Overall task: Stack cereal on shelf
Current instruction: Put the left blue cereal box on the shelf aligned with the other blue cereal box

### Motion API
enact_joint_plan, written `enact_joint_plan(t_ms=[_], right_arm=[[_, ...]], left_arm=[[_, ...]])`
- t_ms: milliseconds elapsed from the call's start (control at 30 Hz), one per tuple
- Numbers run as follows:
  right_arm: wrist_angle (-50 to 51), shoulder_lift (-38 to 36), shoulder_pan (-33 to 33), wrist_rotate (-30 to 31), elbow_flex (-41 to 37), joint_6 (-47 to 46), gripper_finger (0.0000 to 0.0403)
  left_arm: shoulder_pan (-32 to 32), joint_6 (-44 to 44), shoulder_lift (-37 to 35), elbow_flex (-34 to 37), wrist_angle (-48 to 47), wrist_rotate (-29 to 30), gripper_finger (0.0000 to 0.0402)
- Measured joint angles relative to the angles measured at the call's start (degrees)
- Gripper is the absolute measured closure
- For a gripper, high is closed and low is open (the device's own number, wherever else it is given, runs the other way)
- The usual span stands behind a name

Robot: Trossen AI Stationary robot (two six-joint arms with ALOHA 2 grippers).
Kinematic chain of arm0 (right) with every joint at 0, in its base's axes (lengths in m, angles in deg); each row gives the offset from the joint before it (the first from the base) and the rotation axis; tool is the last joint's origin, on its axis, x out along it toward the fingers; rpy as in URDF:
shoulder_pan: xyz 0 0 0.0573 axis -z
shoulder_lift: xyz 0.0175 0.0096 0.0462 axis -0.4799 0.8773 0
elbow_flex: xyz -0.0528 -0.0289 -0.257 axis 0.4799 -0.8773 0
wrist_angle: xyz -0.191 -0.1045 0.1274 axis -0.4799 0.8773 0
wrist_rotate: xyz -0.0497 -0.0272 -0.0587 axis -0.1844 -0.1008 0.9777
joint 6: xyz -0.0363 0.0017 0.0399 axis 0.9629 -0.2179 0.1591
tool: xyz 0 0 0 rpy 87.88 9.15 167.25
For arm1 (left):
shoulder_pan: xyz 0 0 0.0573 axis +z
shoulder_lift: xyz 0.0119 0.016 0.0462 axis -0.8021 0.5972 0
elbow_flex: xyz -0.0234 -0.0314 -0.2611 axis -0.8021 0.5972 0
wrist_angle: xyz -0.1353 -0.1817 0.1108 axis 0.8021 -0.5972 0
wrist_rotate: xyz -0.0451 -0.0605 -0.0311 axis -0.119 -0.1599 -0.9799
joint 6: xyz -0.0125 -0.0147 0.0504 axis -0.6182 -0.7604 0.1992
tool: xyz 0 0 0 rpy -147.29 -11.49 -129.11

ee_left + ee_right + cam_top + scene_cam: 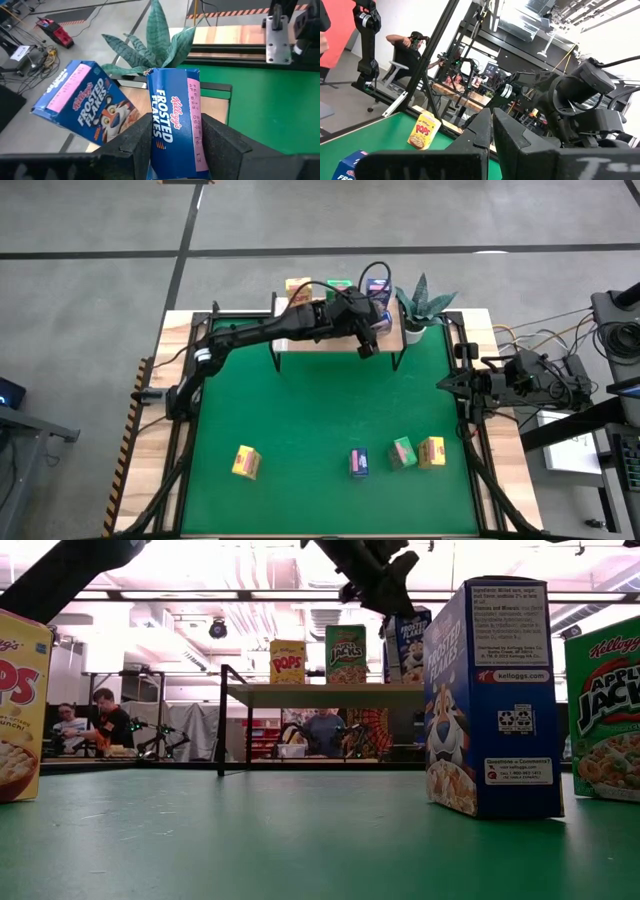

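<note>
Left gripper (175, 145): fingers clamped on broad faces of blue cereal box (176, 122), held above shelf (330, 340) beside second blue box (85, 107), which stands upright; likely being set alongside.
Shelf: pale plank, thin black legs; yellow box (287, 661) and green box (345, 653) upright on top.
Boxes: printed cardboard, rectangular, flat-faced.
Four boxes wait on green mat (320, 420).
Right gripper (492, 130): fingers together, parked at table's right edge.
Plant (425, 302): stiff spiky leaves, beside shelf.
</note>
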Motion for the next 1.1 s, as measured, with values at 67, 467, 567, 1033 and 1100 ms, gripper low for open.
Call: enact_joint_plan(t_ms=[67, 467, 567, 1033, 1100], right_arm=[[0.0, 0.0, 0.0, 0.0, 0.0, -0.4, 0.0394], [0.0, 0.0, 0.0, 0.0, 0.0, -0.3, 0.0394], [0.0, 0.0, 0.0, 0.0, 0.0, -0.3, 0.0394], [-0.3, 0.2, 0.0, 0.3, 0.0, -1.9, 0.0394], [-0.9, 0.9, 0.0, 2.1, 0.1, -3.4, 0.0394]], left_arm=[[0.3, 0.0, 0.0, 0.2, 0.1, -0.2, 0.0257], [0.5, 0.0, 0.0, 0.3, 0.1, -0.2, 0.0183], [0.5, 0.0, 0.1, -0.7, -0.7, -0.2, 0.0176], [-2.5, 1.9, -3.5, -5.9, -11.6, 1.7, 0.0176], [-3.8, 2.6, -4.2, -6.1, -13.5, 5.0, 0.0179]])
